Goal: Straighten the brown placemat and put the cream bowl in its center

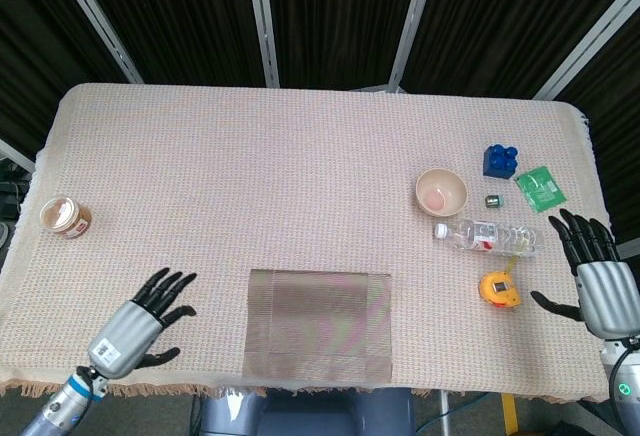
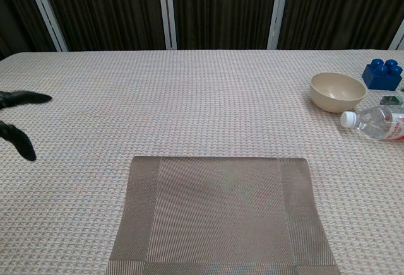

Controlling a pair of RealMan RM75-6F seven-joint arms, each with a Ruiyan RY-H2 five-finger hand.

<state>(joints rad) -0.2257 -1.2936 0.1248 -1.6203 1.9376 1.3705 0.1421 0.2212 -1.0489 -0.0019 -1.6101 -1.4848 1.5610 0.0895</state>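
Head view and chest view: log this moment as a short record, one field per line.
placemat: brown placemat lies flat at the near table edge, nothing on it
bowl: cream bowl sits upright on the tablecloth, far right of the mat, empty
left hand: left hand beside the mat's left edge, fingers spread, holding nothing
right hand: right hand near the table's right edge, holding nothing
near the bowl: water bottle on its side, blue block, yellow tape measure
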